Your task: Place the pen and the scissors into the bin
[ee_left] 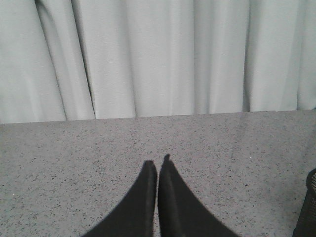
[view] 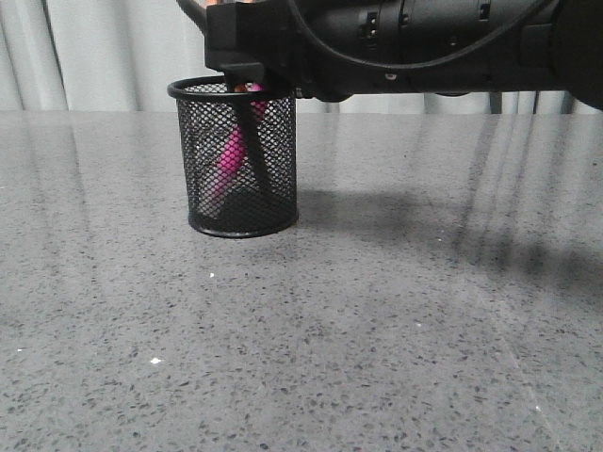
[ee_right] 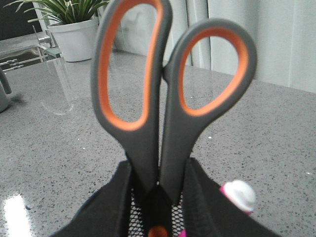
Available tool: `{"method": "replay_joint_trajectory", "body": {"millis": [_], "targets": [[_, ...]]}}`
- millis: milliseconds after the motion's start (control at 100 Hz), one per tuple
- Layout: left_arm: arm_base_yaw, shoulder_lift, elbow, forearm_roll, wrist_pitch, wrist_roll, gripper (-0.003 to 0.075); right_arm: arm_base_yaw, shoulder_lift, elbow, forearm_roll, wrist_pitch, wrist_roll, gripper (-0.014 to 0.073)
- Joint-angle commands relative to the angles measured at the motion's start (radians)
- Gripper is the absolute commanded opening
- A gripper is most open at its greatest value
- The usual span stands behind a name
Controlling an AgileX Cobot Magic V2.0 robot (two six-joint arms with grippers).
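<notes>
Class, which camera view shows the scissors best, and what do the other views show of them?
The right wrist view: the scissors fill it, both orange-lined handle loops clear, the right claw shut on them. The front view shows dark blades through the bin mesh and parts of the handles above it. The left wrist view shows none.

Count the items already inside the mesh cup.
2. The pen leans inside the bin; the scissors stand blades-down in it, held by the right gripper. Anything lower may be hidden.
</notes>
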Motion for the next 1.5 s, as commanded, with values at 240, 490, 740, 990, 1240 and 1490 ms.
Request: {"method": "replay_joint_trajectory", "body": {"millis": [240, 490, 740, 990, 1240, 1490], "targets": [[0.004, 0.000, -0.028, -0.002, -0.082, -0.007, -0.0021, -0.005, -0.036, -0.021, -0.006, -0.110, -0.004, 0.0237], [0.004, 0.000, -0.028, -0.002, -0.082, -0.007, -0.0021, -0.005, -0.037, -0.021, -0.011, -0.156, -0.004, 0.0381], [0.004, 0.000, -0.028, -0.002, -0.082, -0.007, -0.0021, -0.007, -0.100, -0.021, -0.011, -0.161, -0.004, 0.0380], [0.004, 0.000, -0.028, -0.002, -0.082, -0.007, -0.0021, -0.103, -0.238, -0.020, -0.011, -0.013, -0.004, 0.0281], [0.004, 0.000, -0.028, -0.002, -0.049, -0.007, -0.0021, -0.244, -0.456, -0.020, -0.011, 0.265, -0.004, -0.0056], [0.004, -0.001, -0.019, -0.002, -0.045, -0.007, -0.0021, -0.409, -0.672, 0.019, -0.011, 0.456, -0.004, -0.0076]]}}
